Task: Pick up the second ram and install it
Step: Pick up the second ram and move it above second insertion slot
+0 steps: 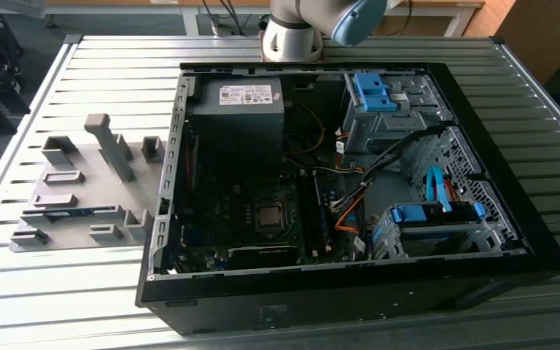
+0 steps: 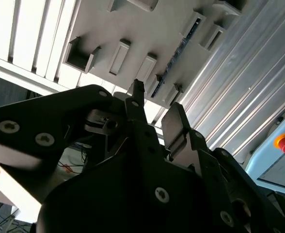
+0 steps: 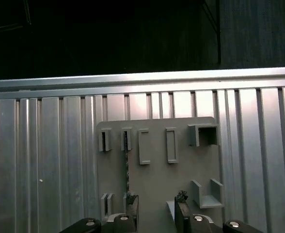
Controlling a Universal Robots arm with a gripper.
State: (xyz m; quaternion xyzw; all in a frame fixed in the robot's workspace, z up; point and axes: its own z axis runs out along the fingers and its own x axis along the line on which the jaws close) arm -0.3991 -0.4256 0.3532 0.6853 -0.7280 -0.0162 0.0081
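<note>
While the second ram lies in its grey holder on the counter, at the exterior view's left of the computer case, the gripper hangs above it, jaws spread and empty, nothing yet picked up or installed.

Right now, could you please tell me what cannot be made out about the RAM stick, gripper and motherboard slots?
- Thin blue-green RAM stick: edge-on in the first wrist view, chips and label hidden; grey plastic fixture blocks partly cover it in the exterior view.
- Black gripper: body cut off by the first wrist view's edge, beyond the open jaws' tips.
- Long black motherboard slots: too dark in the exterior view to tell whether any is filled.
</note>
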